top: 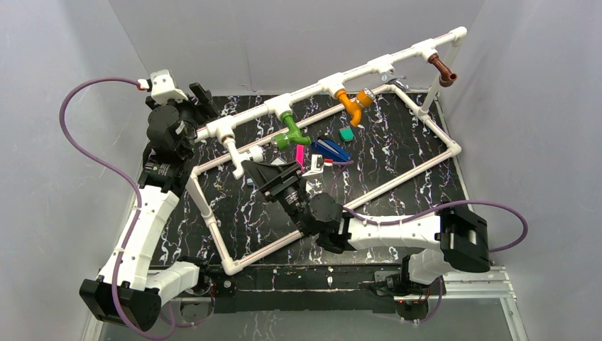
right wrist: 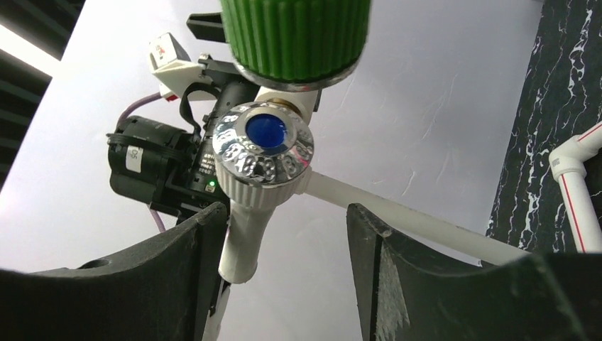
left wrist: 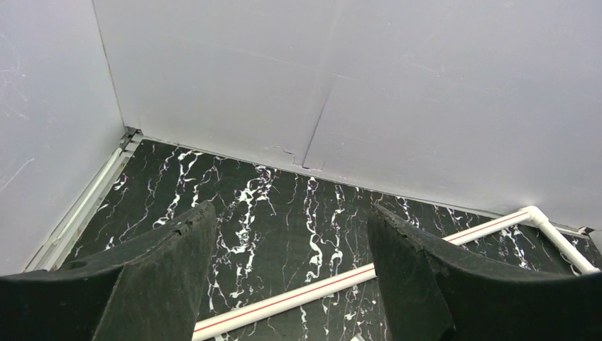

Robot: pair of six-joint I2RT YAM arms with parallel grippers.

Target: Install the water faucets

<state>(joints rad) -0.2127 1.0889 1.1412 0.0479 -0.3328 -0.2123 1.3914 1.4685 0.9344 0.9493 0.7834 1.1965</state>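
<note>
Five faucets hang from the tee fittings of the white pipe frame's upper rail (top: 369, 69): white (top: 233, 152), green (top: 290, 131), orange (top: 353, 104), silver and brown (top: 444, 71). My right gripper (top: 270, 165) is open just in front of the white faucet. In the right wrist view the white faucet (right wrist: 248, 227), with a chrome knob (right wrist: 264, 153) and blue cap, has its spout between my open fingers (right wrist: 170, 270), close to the left one. The green knob (right wrist: 294, 35) is above it. My left gripper (top: 202, 97) is open and empty at the rail's left end, over the mat (left wrist: 284, 206).
A flat blue piece (top: 330, 149), a pink piece (top: 300, 155) and a small green block (top: 346, 133) lie on the black marbled mat inside the frame. The frame's lower pipes (top: 213, 220) run around the mat. Grey walls close in the back and sides.
</note>
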